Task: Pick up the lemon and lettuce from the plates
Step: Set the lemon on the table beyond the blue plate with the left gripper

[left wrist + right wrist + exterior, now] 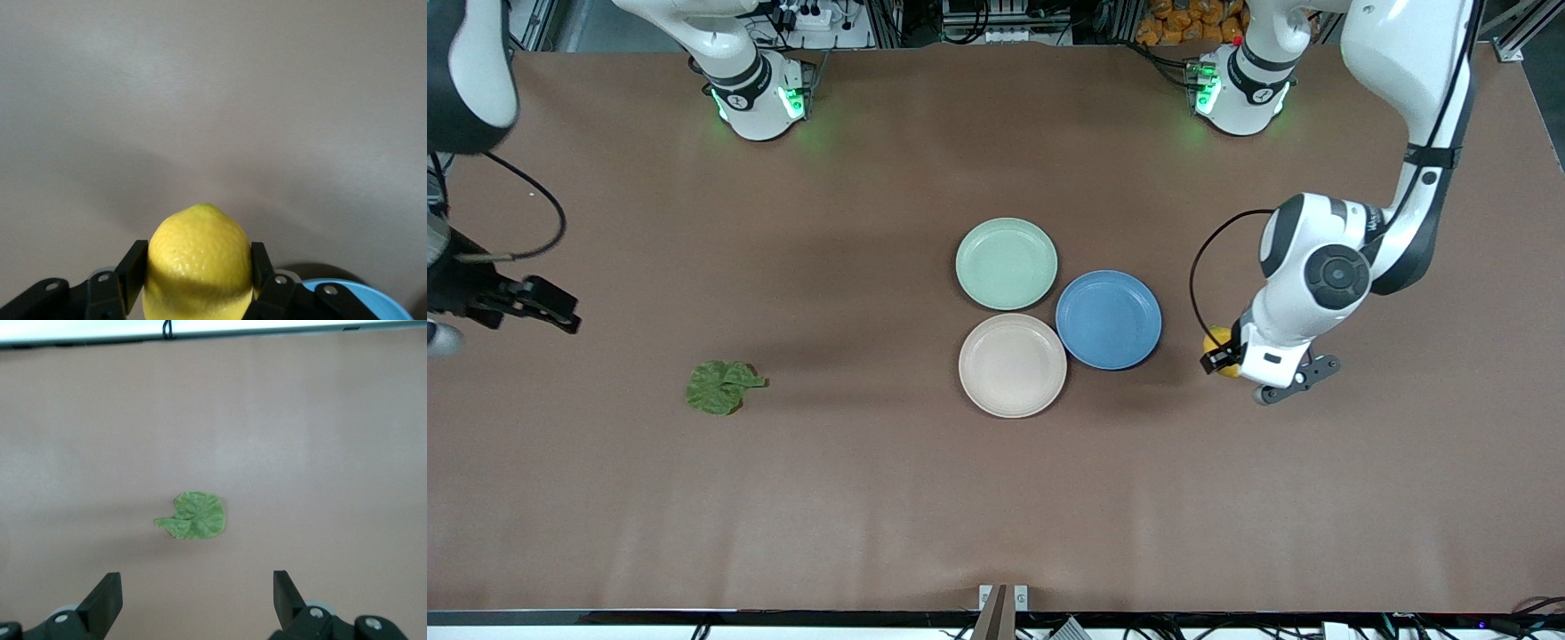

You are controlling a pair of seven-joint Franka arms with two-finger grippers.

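My left gripper [1223, 357] is shut on the yellow lemon [1216, 340], low over the bare table beside the blue plate, toward the left arm's end. In the left wrist view the lemon [199, 257] sits between both fingers of the gripper [199, 268]. The green lettuce [720, 388] lies flat on the bare table toward the right arm's end, off any plate. My right gripper [560, 313] is open and empty, up in the air at that end; its wrist view shows the lettuce [193, 517] ahead of the gripper [197, 593]. The mint plate [1007, 263] and the beige plate [1012, 364] are empty.
A blue plate [1108, 319], also empty, touches the beige plate; its rim shows in the left wrist view [353, 297]. The table's front edge shows in the right wrist view [213, 335]. Brown tabletop surrounds everything.
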